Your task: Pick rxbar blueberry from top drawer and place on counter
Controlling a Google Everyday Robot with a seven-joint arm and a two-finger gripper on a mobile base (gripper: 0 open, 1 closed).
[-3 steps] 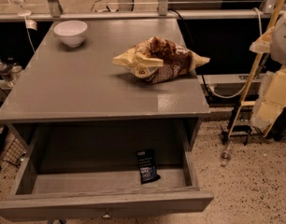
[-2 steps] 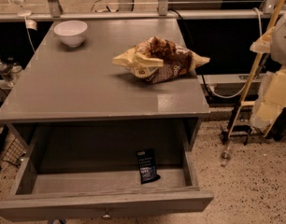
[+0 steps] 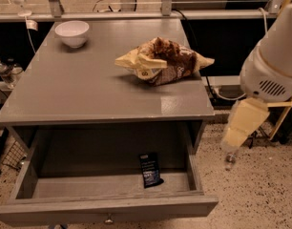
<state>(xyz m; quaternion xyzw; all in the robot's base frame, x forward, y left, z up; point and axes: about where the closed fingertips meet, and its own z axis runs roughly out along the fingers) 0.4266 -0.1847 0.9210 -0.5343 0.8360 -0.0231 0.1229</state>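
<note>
The rxbar blueberry (image 3: 150,170), a small dark bar with pale lettering, lies flat on the floor of the open top drawer (image 3: 108,208), right of centre near the front panel. The drawer is pulled out below the grey counter (image 3: 88,89). My gripper (image 3: 230,152) hangs at the end of the white and cream arm, to the right of the drawer and outside it. It is higher than the drawer's right side and apart from the bar.
A large yellow-and-brown snack bag (image 3: 162,61) lies on the counter right of centre. A white bowl (image 3: 72,33) stands at the counter's back left. Cables and a speckled floor (image 3: 260,194) lie to the right. A rail runs behind the counter.
My arm has come further into view from the right, moving left and down towards the drawer's right side. The bar, bag and bowl have not moved.
</note>
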